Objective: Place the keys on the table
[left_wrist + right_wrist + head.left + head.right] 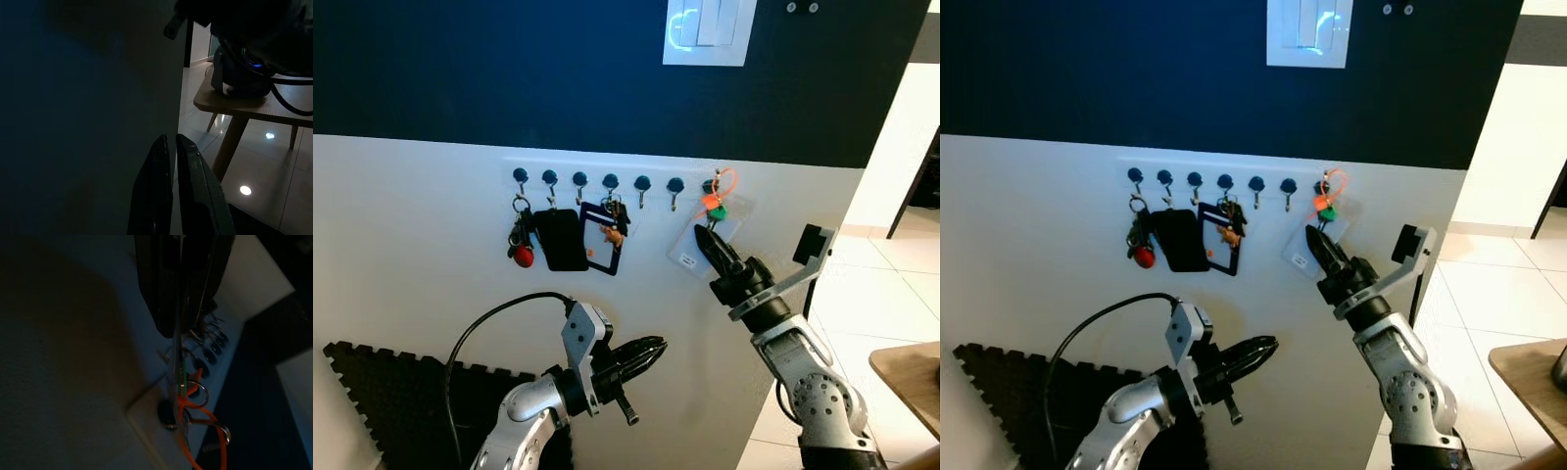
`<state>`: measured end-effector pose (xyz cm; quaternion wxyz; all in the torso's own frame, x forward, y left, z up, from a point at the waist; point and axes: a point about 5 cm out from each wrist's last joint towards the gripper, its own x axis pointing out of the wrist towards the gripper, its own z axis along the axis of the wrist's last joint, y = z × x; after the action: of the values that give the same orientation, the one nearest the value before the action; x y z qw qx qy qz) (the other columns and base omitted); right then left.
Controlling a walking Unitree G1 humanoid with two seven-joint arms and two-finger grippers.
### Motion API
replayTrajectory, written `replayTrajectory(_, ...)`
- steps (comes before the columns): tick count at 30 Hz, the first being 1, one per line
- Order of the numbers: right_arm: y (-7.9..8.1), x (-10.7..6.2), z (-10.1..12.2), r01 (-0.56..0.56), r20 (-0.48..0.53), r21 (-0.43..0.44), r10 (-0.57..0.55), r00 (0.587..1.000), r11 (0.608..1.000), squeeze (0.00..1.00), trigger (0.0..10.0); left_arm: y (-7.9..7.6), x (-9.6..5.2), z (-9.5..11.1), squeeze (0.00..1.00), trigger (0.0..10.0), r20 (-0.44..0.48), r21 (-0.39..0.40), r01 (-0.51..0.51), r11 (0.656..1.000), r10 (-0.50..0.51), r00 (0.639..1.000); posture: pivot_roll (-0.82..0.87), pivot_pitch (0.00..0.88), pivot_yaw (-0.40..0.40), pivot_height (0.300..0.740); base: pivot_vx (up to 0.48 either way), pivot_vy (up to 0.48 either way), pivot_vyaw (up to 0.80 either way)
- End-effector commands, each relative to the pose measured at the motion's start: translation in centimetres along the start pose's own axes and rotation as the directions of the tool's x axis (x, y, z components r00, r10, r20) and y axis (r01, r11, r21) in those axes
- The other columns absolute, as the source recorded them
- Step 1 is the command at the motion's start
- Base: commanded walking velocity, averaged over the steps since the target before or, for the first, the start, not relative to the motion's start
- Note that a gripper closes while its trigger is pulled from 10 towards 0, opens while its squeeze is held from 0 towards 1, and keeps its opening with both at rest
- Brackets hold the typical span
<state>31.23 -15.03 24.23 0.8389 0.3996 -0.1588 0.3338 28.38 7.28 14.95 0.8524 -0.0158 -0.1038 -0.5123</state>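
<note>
The right gripper (pixel 703 236) is raised to the wall, its fingers pressed together around the clear tag (pixel 695 250) that hangs with the keys (pixel 715 204). The keys sit directly above the fingertips, on the hook (pixel 709 186) at the right end of the hook rail (pixel 607 180), hanging straight down. The left gripper (pixel 656 347) is closed, low and well apart. The table (pixel 913 377) lies to the right, so my judgement is that the right arm lifts the keys off.

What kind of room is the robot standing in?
Probably a hallway or entryway of a home. A row of dark wall hooks holds key bunches, among them the orange-and-green-tagged keys at the right gripper. A white light switch sits above, and pale floor tiles lead off.
</note>
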Motion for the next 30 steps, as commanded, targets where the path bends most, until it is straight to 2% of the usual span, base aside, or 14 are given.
replayTrajectory(1, 1.9, 0.0, 0.6, -0.141, 0.005, 0.048, 0.141, 0.990, 0.989, 0.00, 10.0, -0.1, -0.3, 0.0, 0.00, 10.0, -0.024, 0.015, 0.015, 1.000, -0.015, 1.000, 0.04, 0.013, 0.015, 0.740, 0.000, 0.000, 0.00)
replayTrajectory(4, 2.4, -0.2, 0.4, -0.181, -0.016, 0.065, 0.182, 0.983, 0.981, 0.00, 10.0, -0.1, -0.3, 0.0, 0.00, 10.0, -0.024, 0.014, 0.016, 1.000, -0.016, 1.000, 0.04, 0.013, 0.015, 0.740, 0.000, 0.000, 0.00)
replayTrajectory(7, 3.8, -0.6, -0.1, -0.278, -0.053, 0.128, 0.286, 0.957, 0.952, 0.00, 10.0, -0.2, -0.2, 0.0, 0.00, 10.0, -0.026, 0.012, 0.020, 1.000, -0.019, 0.999, 0.03, 0.014, 0.014, 0.740, 0.000, 0.000, 0.00)
replayTrajectory(10, 4.2, -0.7, -0.3, -0.301, -0.065, 0.144, 0.312, 0.948, 0.943, 0.00, 10.0, -0.2, -0.2, 0.0, 0.00, 10.0, -0.027, 0.011, 0.020, 1.000, -0.020, 0.999, 0.03, 0.014, 0.014, 0.740, 0.000, 0.000, 0.00)
replayTrajectory(12, 4.9, -1.2, -0.9, -0.344, -0.104, 0.173, 0.365, 0.925, 0.923, 0.00, 10.0, -0.2, -0.3, -0.1, 0.00, 10.0, -0.029, 0.010, 0.021, 1.000, -0.021, 0.999, 0.04, 0.014, 0.011, 0.740, 0.000, 0.000, 0.00)
replayTrajectory(15, 5.1, -1.2, -1.0, -0.351, -0.112, 0.179, 0.374, 0.921, 0.919, 0.00, 10.0, -0.2, -0.3, -0.1, 0.00, 10.0, -0.030, 0.010, 0.021, 1.000, -0.021, 0.999, 0.04, 0.014, 0.011, 0.740, 0.000, 0.000, 0.00)
replayTrajectory(20, 4.1, 0.0, 0.2, -0.277, -0.018, 0.162, 0.284, 0.959, 0.947, 0.00, 10.0, -0.2, -0.3, -0.2, 0.00, 10.0, -0.032, 0.012, 0.021, 1.000, -0.020, 0.999, 0.03, 0.006, 0.014, 0.740, 0.000, 0.000, 0.00)
replayTrajectory(27, 2.8, 0.6, 1.0, -0.192, 0.040, 0.157, 0.188, 0.981, 0.969, 0.00, 10.0, -0.1, -0.3, -0.2, 0.00, 10.0, -0.034, 0.014, 0.023, 1.000, -0.023, 0.999, 0.03, 0.001, 0.015, 0.740, 0.000, 0.000, 0.00)
replayTrajectory(30, 1.1, 1.1, 1.2, -0.114, 0.063, 0.165, 0.105, 0.993, 0.980, 0.00, 10.0, -0.2, -0.2, -0.2, 0.00, 10.0, -0.038, 0.013, 0.030, 0.999, -0.030, 0.999, 0.03, 0.001, 0.017, 0.740, 0.000, 0.000, 0.00)
